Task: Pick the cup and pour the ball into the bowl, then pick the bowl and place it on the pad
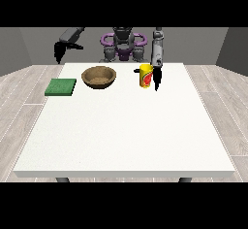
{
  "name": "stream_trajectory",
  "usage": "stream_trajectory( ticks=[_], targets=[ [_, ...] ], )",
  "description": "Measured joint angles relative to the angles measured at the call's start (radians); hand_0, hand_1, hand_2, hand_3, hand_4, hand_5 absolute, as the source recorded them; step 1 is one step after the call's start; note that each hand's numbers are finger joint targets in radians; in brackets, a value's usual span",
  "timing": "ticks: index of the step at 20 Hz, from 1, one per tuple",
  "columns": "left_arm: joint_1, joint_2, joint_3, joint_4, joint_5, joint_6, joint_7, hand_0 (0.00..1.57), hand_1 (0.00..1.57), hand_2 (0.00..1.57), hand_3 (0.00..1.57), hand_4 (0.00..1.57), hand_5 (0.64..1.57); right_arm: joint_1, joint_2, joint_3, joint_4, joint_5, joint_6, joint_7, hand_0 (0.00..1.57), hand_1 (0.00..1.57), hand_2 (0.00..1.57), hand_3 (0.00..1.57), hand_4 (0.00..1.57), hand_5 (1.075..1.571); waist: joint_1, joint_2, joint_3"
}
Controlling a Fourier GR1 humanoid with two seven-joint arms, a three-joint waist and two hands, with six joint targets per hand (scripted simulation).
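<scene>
**One camera, facing the robot from across the table**

A single front view looks from the table's (126,140) near side, raised and tilted downward, so the whole white tabletop shows with its near edge lowest. The robot (123,43) stands small at the far edge, facing the camera, so its sides appear mirrored. Grey walls and pale floorboards frame the table on both sides. No second view shares the scene.

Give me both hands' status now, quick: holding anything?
Hand at the view's right: beside the yellow cup; whether it holds it cannot be told.
Hand at the view's left: raised off the table, holding nothing.
</scene>
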Motion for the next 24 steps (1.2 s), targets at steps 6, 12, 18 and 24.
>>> stream_trajectory(
  ticks=[6, 12, 18, 24],
  targets=[
    [-0.047, 0.008, 0.007, 0.088, -0.016, 0.049, -0.068, 1.25, 1.25, 1.57, 1.57, 1.33, 1.287, -0.039, -0.023, -0.020, 0.041, -0.009, 0.018, -0.027, 0.00, 0.00, 0.00, 0.00, 0.00, 1.570, -0.011, 0.019, 0.0075],
    [-0.016, 0.012, -0.029, 0.067, -0.111, 0.232, -0.144, 1.32, 1.32, 1.57, 1.57, 1.48, 1.252, -0.073, -0.072, -0.052, 0.042, -0.037, 0.039, 0.000, 0.00, 0.00, 0.00, 0.00, 0.00, 1.570, -0.040, 0.029, 0.0198],
    [-0.023, 0.013, -0.093, 0.082, -0.193, 0.301, -0.004, 1.35, 1.35, 1.57, 1.57, 1.55, 1.306, -0.034, -0.096, -0.071, 0.119, -0.042, 0.063, 0.031, 0.00, 0.00, 0.00, 0.00, 0.00, 1.570, -0.012, -0.089, 0.0077],
    [-0.115, 0.214, -0.157, 0.089, -0.343, 0.328, 0.244, 1.46, 1.46, 1.57, 1.57, 1.57, 1.296, -0.003, -0.101, -0.076, 0.186, -0.038, 0.074, 0.047, 0.00, 0.00, 0.00, 0.00, 0.00, 1.569, 0.020, -0.207, 0.0052]
  ],
)
